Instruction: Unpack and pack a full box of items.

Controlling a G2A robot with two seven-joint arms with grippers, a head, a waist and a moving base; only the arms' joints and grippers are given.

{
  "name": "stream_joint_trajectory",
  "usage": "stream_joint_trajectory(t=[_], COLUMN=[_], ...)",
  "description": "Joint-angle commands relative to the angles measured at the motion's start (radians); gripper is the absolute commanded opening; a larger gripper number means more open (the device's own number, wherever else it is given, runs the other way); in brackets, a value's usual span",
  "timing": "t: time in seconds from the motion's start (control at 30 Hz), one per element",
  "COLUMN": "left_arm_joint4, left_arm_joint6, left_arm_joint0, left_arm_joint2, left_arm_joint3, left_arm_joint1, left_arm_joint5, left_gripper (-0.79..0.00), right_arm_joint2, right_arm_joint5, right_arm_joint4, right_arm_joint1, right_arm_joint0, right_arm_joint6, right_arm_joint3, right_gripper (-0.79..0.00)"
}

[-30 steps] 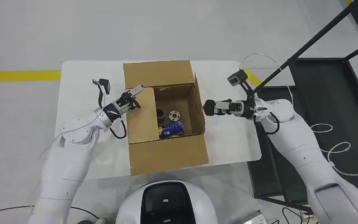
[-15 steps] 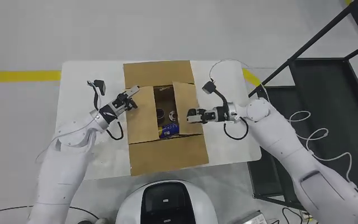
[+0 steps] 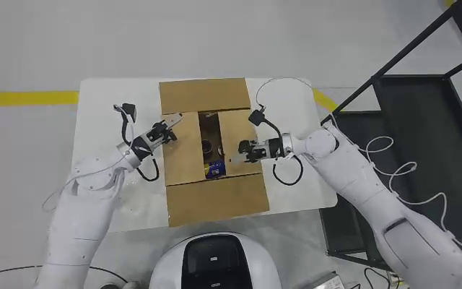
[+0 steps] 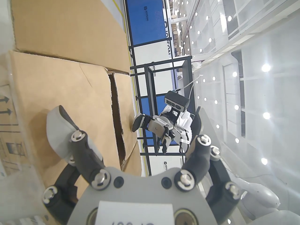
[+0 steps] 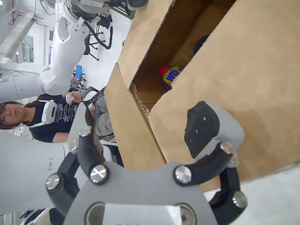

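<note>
Brown cardboard forms the box [image 5: 192, 8] that sits in the middle of the white table [image 3: 296, 180]. We see its far flap [image 3: 204, 95] and near flap [image 3: 216, 201] spread flat outward. The left flap [image 3: 185, 152] and right flap [image 3: 240, 130] are folded inward over the opening, with a narrow gap between their edges. Through that gap we make out a blue and yellow spray can [image 3: 215, 169] with a red cap, lying on its side on the box floor toward the near end. Just beyond it sits a dark round item [image 3: 207, 148] that we cannot identify.

The left end effector [image 3: 167, 131] rests on the outer part of the left flap. In the left wrist view its fingers are spread wide and hold nothing. One fingertip [image 4: 58, 120] appears to touch the cardboard, and the other stands clear in the air. The right end effector [image 3: 242, 152] lies on the right flap by its inner edge, toward the near side. In the right wrist view it is likewise released, gripping nothing. One dark pad [image 5: 201, 127] lies against the flap's surface, and the other finger hangs past the flap's corner.

We also note a black rack [image 3: 404, 130] beside the table on the robot's right and a yellow stripe [image 3: 36, 97] on the floor to the left.
</note>
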Motion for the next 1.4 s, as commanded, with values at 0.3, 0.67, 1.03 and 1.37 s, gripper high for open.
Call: stream_joint_trajectory(t=[0.3, 0.67, 1.03, 1.37], left_arm_joint4=[-0.045, -0.001, 0.032, 0.023], left_arm_joint6=[0.009, 0.036, 0.091, 0.085], left_arm_joint0=[-0.027, -0.168, -0.346, -0.374], left_arm_joint2=[-0.022, -0.07, -0.001, 0.014], left_arm_joint3=[0.011, 0.17, 0.499, 0.545], left_arm_joint1=[0.002, 0.01, -0.012, -0.018], left_arm_joint5=[-0.044, -0.091, -0.148, -0.159], left_gripper=[0.0, 0.0, 0.0, 0.0], right_arm_joint2=[0.215, 0.407, 0.413, 0.413], right_arm_joint5=[-0.034, 0.106, 0.139, 0.139], right_arm_joint4=[0.247, 0.287, 0.324, 0.324], right_arm_joint1=[0.067, 0.149, 0.157, 0.157], right_arm_joint0=[-0.096, -0.353, -0.439, -0.439], right_arm_joint6=[0.16, 0.327, 0.361, 0.361], right_arm_joint3=[-0.055, -0.135, -0.172, -0.172], right_gripper=[0.0, 0.0, 0.0, 0.0])
